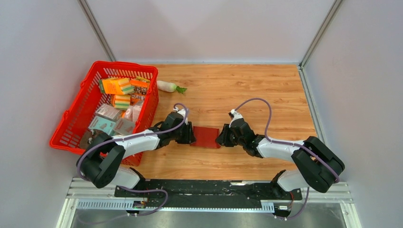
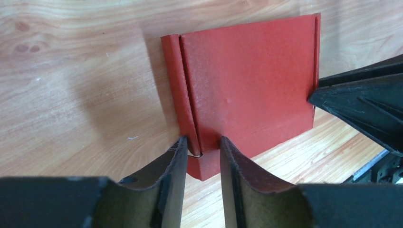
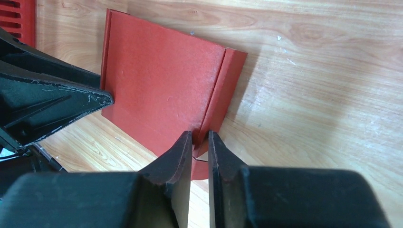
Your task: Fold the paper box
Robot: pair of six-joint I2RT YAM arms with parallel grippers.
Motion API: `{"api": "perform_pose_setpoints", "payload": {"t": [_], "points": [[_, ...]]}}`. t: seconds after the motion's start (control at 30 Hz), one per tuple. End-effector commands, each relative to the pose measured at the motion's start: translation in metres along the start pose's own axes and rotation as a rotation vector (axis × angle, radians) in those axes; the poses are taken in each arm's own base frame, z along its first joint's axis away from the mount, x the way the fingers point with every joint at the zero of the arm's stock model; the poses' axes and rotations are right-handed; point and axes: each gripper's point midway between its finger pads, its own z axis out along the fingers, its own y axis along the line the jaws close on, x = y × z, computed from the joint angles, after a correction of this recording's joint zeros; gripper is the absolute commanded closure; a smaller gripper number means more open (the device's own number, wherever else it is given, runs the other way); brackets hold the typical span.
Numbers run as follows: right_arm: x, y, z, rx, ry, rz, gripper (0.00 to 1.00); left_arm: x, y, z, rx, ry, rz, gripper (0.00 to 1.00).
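Note:
The paper box [image 1: 205,137] is a dark red creased cardboard piece lying low on the wooden table between both arms. My left gripper [image 1: 191,134] is at its left end. In the left wrist view the gripper [image 2: 202,142] is closed on a corner of the box [image 2: 247,80], where a narrow folded flap [image 2: 178,85] meets the main panel. My right gripper [image 1: 221,137] is at the box's right end. In the right wrist view the gripper [image 3: 200,137] is nearly closed, pinching the crease of the side flap [image 3: 228,90] on the box [image 3: 161,85].
A large red plastic mesh basket [image 1: 76,123] with several packets stands at the left, close to my left arm. A white radish [image 1: 168,86] lies just right of the basket on the table. Walls enclose the table at the back and both sides.

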Motion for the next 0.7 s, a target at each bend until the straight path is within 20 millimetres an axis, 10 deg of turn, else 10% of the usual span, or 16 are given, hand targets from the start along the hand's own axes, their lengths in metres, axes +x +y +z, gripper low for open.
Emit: {"api": "perform_pose_setpoints", "payload": {"t": [0.0, 0.27, 0.67], "points": [[0.008, -0.014, 0.002, 0.025, 0.015, -0.033, 0.85, -0.014, -0.007, 0.005, 0.034, -0.049, 0.004, 0.66], [0.005, -0.006, -0.002, 0.001, 0.020, -0.029, 0.96, -0.007, -0.007, 0.004, 0.049, -0.028, 0.006, 0.87], [-0.033, 0.003, -0.022, 0.018, -0.018, -0.012, 0.53, -0.025, -0.011, -0.038, 0.019, -0.067, 0.040, 0.48]]}}
